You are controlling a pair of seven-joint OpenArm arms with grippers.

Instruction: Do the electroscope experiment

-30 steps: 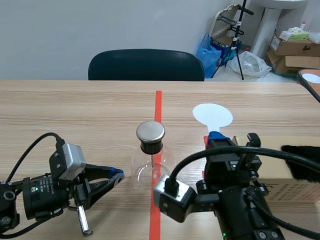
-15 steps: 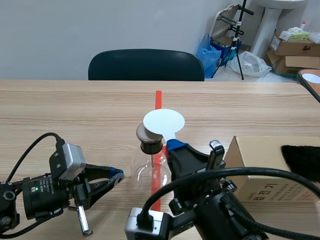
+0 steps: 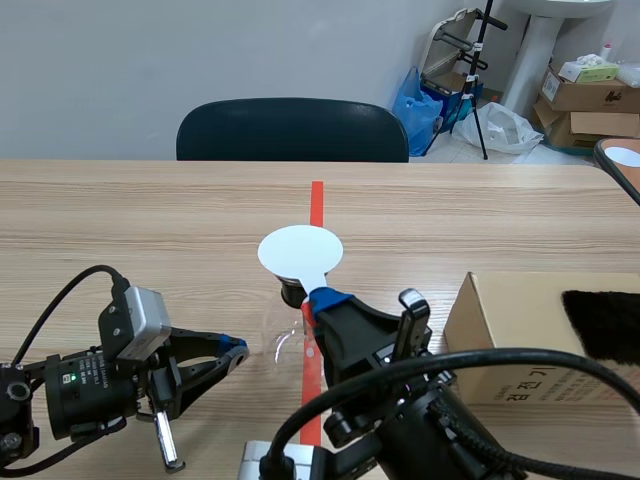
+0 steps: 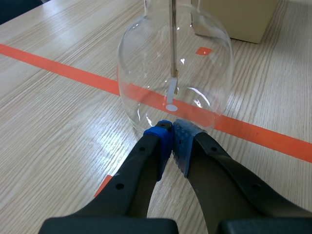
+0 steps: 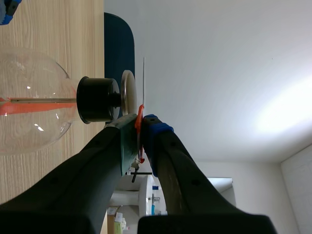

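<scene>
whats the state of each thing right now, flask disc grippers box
flask: upright, stoppered
white disc: held level just above flask's metal top, not touching
left gripper: shut, tips at flask's base
right gripper: shut on white disc's handle
box: closed, black cloth on top

left arm is lying low by the worktop | left tool (image 4: 171, 141) is pressing its fingers together on nothing | right tool (image 5: 140, 134), rolled sideways, is pinching a white disc (image 3: 300, 250)

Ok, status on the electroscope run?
Left gripper shut at flask base. Right gripper shut on white disc, just above metal cap. Box aside, not blocking.
</scene>
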